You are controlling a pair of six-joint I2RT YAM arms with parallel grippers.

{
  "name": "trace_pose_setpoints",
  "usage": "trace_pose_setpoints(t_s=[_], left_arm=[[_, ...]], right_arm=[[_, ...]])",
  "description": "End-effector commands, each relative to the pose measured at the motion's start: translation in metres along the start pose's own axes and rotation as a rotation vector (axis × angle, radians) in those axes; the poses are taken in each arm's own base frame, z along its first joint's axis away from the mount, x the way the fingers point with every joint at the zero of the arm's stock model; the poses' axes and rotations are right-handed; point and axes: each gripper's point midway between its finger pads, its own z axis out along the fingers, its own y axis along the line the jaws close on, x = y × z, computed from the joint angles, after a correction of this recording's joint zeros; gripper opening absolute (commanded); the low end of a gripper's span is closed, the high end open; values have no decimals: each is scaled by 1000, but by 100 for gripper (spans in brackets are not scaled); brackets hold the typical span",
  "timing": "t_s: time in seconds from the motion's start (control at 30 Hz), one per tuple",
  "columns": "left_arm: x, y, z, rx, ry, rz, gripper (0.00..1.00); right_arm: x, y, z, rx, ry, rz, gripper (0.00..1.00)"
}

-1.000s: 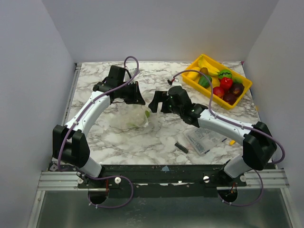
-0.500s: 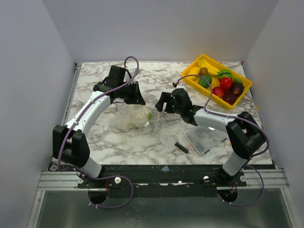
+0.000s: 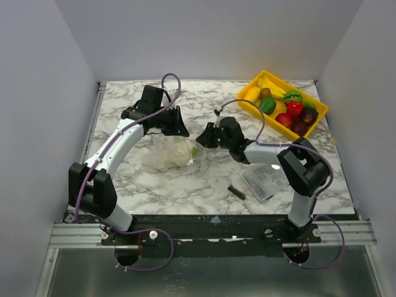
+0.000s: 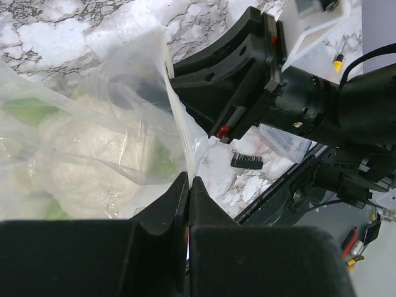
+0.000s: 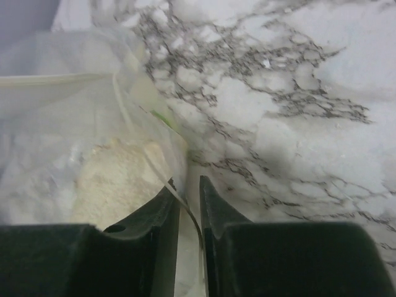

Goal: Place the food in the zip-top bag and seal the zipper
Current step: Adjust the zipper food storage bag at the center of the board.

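Observation:
The zip-top bag (image 3: 173,154) lies crumpled at the table's middle, with a pale lump and green bits of food (image 3: 192,150) inside. My left gripper (image 3: 181,131) is shut on the bag's mouth edge (image 4: 187,162). My right gripper (image 3: 199,141) is at the bag's right edge. Its jaws (image 5: 189,182) stand a narrow gap apart, with the bag's thin edge running between them and not pinched. The zipper (image 5: 55,78) shows as a pale strip along the bag (image 5: 74,142). More food (image 3: 291,110) sits in the yellow tray (image 3: 252,106).
A flat clear packet of dark parts (image 3: 266,180) and a small black ridged piece (image 3: 236,192) lie near the front right. The right arm's elbow (image 3: 303,173) is folded above the packet. White walls enclose the table on three sides.
My right gripper's jaws have narrowed from wide open to a slim gap around the bag's edge, and its elbow has swung in toward the middle. The left arm has not moved.

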Motion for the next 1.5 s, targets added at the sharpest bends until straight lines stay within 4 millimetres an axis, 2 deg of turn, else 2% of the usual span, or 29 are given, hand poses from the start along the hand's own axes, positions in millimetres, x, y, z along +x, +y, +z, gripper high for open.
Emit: trace_pose_setpoints(t_s=[0.0, 0.03, 0.07, 0.2, 0.27, 0.37, 0.47, 0.53, 0.63, 0.67, 0.77, 0.83, 0.97, 1.03, 1.17, 1.27, 1.4, 1.47], left_arm=[[-11, -8, -18, -7, -68, 39, 0], [-13, -7, -20, -20, -80, 46, 0], [-14, -6, -24, -34, -94, 51, 0], [-21, -5, -43, -103, -173, 39, 0], [-25, -15, -56, -93, -209, 25, 0], [-27, -24, -89, -121, -315, 29, 0], [-28, -25, -115, -156, -451, 37, 0], [-25, -15, -121, -193, -506, 33, 0], [-22, 11, -110, -261, -502, 19, 0], [-18, 24, -101, -293, -456, -3, 0], [-4, 44, -84, -328, -324, -50, 0], [-1, 43, -84, -315, -312, -66, 0], [-9, 12, -112, -215, -468, -35, 0], [-15, 5, -124, -204, -540, -23, 0], [-21, 21, -123, -283, -538, -21, 0], [-22, 32, -125, -361, -473, -23, 0], [-30, 25, -138, -358, -536, 28, 0], [-34, 28, -142, -381, -558, 48, 0]], right_arm=[[-50, 43, -2, -106, -75, 6, 8], [-54, 46, -5, -92, -70, 13, 1], [-64, 52, -8, -88, -81, 14, 1], [-80, 78, -16, -86, -56, 21, 0], [-83, 94, -19, -93, -37, 15, 0], [-91, 125, -30, -134, -33, 17, 0], [-98, 156, -45, -221, -54, 26, 1], [-104, 165, -52, -259, -77, 42, 0], [-104, 161, -46, -239, -83, 61, 1], [-103, 159, -42, -225, -74, 66, 0], [-99, 158, -36, -220, -53, 80, 0], [-102, 162, -36, -223, -40, 78, 0], [-115, 184, -55, -269, -67, 73, 1], [-118, 190, -62, -296, -83, 82, 1], [-106, 174, -52, -245, -75, 103, 1], [-95, 176, -43, -262, -28, 108, 1], [-92, 184, -36, -313, -7, 114, 1], [-88, 182, -30, -309, -1, 104, 0]])
